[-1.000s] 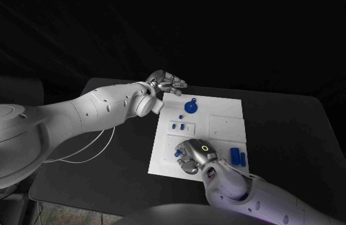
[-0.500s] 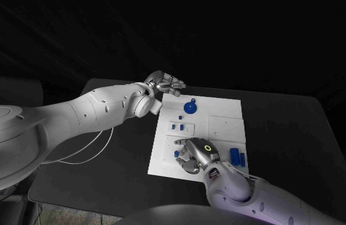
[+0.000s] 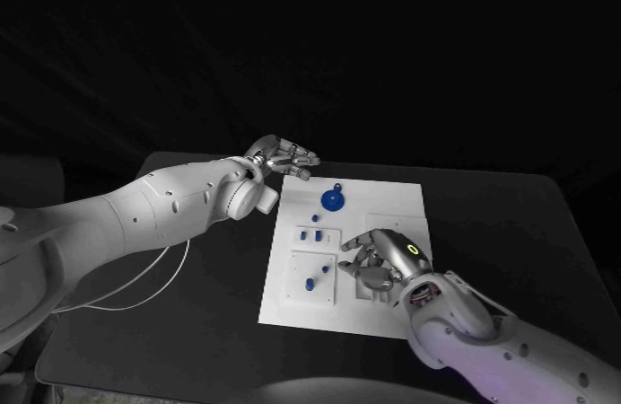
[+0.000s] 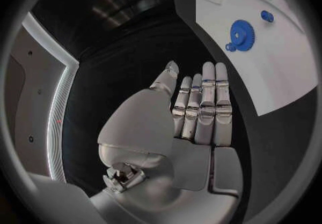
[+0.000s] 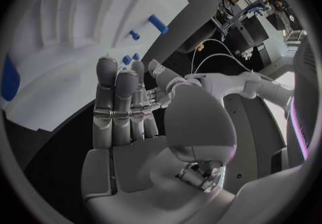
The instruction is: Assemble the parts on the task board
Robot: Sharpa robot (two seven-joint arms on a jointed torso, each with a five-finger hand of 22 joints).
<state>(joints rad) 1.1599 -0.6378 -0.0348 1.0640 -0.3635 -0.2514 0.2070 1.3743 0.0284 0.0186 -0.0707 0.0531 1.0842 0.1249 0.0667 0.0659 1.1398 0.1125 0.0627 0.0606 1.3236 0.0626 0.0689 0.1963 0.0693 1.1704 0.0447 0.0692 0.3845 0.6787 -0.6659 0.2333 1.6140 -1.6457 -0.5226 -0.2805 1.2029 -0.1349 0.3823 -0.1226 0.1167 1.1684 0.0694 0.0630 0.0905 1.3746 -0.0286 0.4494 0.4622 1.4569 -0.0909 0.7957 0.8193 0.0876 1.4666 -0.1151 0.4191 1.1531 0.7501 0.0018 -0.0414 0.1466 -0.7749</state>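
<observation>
The white task board lies mid-table. A blue gear sits at its far end, with small blue parts standing below it and two blue pegs on a square plate nearer me. My right hand hovers over the board's right middle, fingers extended, holding nothing. My left hand hangs just off the board's far left corner, fingers straight and empty. The left wrist view shows my left hand, the gear and the board. The right wrist view shows my right hand, the board and blue pegs.
The black table surrounds the board on all sides. A thin white cable loops on the table under my left arm. My right forearm covers the board's near right corner.
The camera has shifted. My right hand moved from the board's near left area to its right middle, uncovering the small blue peg on the near plate. The left hand stays put.
</observation>
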